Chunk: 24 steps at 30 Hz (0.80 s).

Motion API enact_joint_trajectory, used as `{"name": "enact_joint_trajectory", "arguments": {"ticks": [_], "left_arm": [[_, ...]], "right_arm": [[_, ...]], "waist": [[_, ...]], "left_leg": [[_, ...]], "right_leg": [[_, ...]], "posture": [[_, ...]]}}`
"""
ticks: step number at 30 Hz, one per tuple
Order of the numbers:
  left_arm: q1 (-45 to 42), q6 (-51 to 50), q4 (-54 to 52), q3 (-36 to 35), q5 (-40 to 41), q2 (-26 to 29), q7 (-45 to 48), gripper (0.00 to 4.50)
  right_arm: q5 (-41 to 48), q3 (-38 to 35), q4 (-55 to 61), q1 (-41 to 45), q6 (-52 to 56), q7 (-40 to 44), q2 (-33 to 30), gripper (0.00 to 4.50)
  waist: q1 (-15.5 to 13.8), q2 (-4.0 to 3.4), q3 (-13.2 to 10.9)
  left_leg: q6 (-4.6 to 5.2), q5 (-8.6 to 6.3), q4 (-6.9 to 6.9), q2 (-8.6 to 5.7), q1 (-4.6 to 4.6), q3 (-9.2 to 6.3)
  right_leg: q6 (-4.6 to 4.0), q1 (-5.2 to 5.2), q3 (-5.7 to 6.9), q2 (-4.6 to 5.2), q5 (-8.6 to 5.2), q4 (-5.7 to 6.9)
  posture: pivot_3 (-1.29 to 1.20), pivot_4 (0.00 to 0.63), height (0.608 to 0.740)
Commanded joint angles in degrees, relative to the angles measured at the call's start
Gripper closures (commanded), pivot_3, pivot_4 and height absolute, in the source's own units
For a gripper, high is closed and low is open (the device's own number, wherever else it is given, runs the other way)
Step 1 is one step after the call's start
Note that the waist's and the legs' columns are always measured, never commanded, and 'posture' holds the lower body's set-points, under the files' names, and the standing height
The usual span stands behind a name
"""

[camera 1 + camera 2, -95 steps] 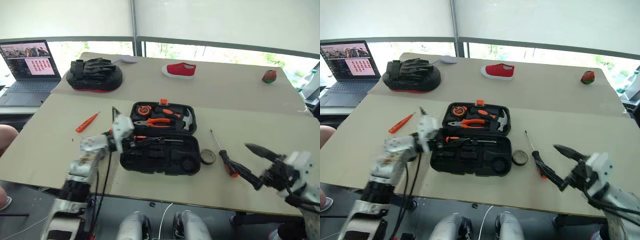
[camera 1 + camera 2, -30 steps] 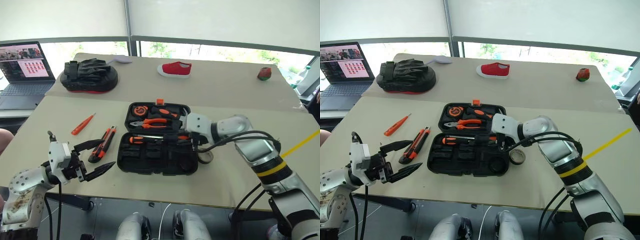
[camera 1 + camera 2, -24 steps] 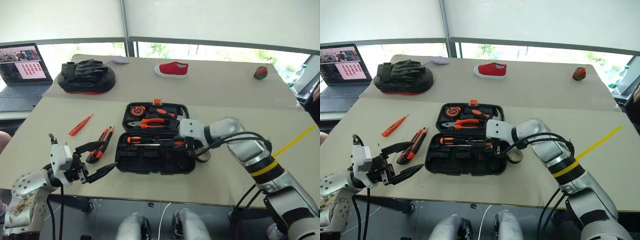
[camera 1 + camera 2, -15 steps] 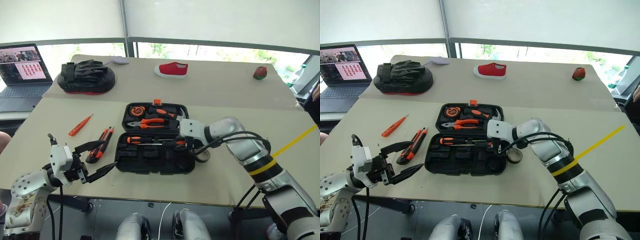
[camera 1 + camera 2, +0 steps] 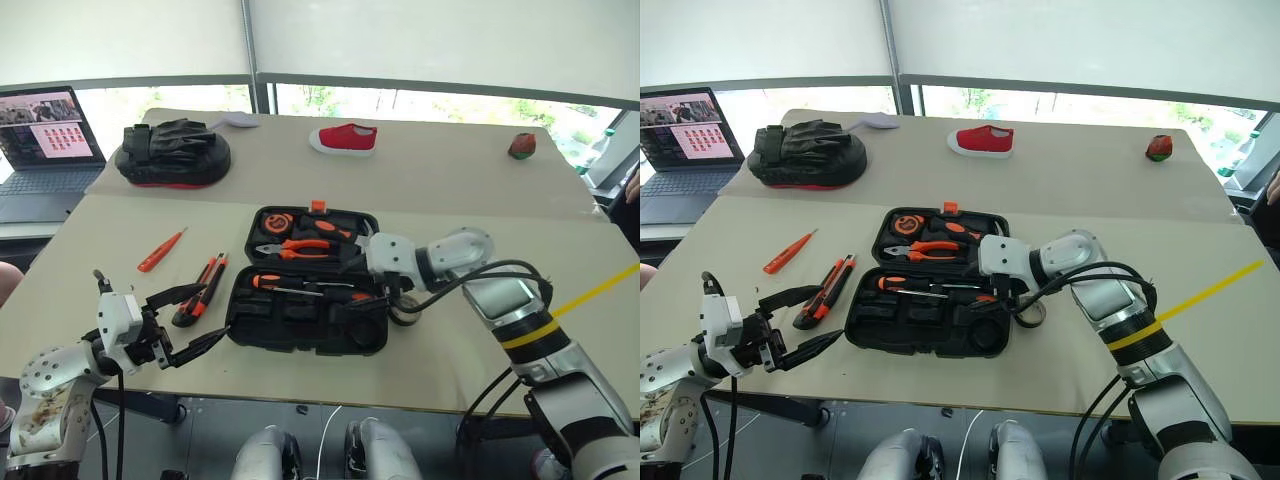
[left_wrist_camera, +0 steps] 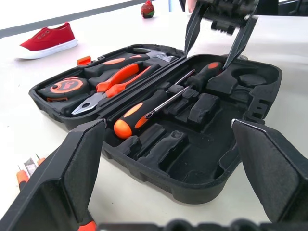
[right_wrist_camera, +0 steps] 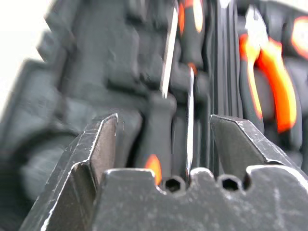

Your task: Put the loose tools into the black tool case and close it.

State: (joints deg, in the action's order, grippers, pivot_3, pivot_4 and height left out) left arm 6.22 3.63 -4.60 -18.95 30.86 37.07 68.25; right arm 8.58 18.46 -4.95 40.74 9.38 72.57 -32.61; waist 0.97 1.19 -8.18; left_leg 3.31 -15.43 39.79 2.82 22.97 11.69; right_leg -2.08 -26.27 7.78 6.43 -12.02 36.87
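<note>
Now that the right claw (image 6: 219, 26) has spread and lifted off the second screwdriver (image 6: 192, 86), left slotted in the black tool case (image 5: 305, 320) at frame centre, the wide-spread left claw (image 5: 190, 320) faces the utility knife (image 5: 200, 289) on the worktop (image 5: 480, 360) at lower left.

The black tool case (image 5: 305, 315) lay open on the tabletop (image 5: 480, 370), its lid flat behind the base. Two screwdrivers with black-and-orange handles (image 6: 159, 98) rested side by side in the base's slots, shafts pointing opposite ways. The orange-and-black utility knife (image 5: 200, 290) lay just left of the case, angled. The thin all-orange screwdriver (image 5: 160, 250) lay farther left, also angled. The small dark tape roll (image 5: 1030, 312) sat against the case's right side, partly hidden.
</note>
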Motion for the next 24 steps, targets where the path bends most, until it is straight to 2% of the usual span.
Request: {"name": "enact_joint_trajectory", "arguments": {"ticks": [1,8,9,16,24], "left_arm": [[-1.2,1.6,0.4,-0.5,0.0,0.5,0.0,0.00],[-2.5,3.1,2.7,0.2,-1.0,-0.2,0.0,0.00],[-2.9,3.5,3.3,0.5,-1.3,-0.2,0.1,0.00],[-3.4,5.2,4.7,1.3,-1.8,-0.3,0.4,0.00],[-3.0,5.9,5.4,1.1,-1.8,-0.1,0.0,0.00]], "right_arm": [[5.2,-4.1,0.0,-0.5,-0.2,0.5,1.9,1.94],[-0.7,-0.4,-6.7,-2.5,-5.0,-4.4,6.9,4.31],[-2.3,0.7,-8.2,-2.3,-6.0,-4.7,7.1,4.43],[-10.0,5.7,-15.2,-0.3,-9.1,-7.0,9.0,4.43],[-9.2,5.7,-14.2,-1.1,-0.8,-6.9,11.2,4.43]], "waist": [[0.0,0.00,0.0],[0.0,0.00,0.0],[0.0,-0.01,0.0],[0.5,-0.01,0.0],[1.5,-0.01,0.0]], "left_leg": [[0.00,0.00,0.00,0.00,-0.03,0.00],[-0.01,0.00,-0.01,0.00,-0.01,-0.02],[-0.01,0.00,-0.01,0.00,-0.01,-0.01],[-0.06,0.03,-0.01,0.00,-0.11,0.04],[-0.34,0.17,-0.12,0.09,-0.36,0.00]], "right_leg": [[0.00,0.01,0.00,0.00,0.00,0.02],[-0.03,0.00,0.00,0.01,0.01,0.03],[-0.03,-0.01,0.00,0.00,0.01,0.04],[-0.01,0.03,-0.04,0.00,0.00,0.12],[-0.06,0.11,-0.08,-0.01,0.02,0.23]], "posture": [[0.00,0.150,0.740],[0.00,0.150,0.740],[0.00,0.150,0.740],[0.00,0.150,0.740],[0.00,0.150,0.740]]}}
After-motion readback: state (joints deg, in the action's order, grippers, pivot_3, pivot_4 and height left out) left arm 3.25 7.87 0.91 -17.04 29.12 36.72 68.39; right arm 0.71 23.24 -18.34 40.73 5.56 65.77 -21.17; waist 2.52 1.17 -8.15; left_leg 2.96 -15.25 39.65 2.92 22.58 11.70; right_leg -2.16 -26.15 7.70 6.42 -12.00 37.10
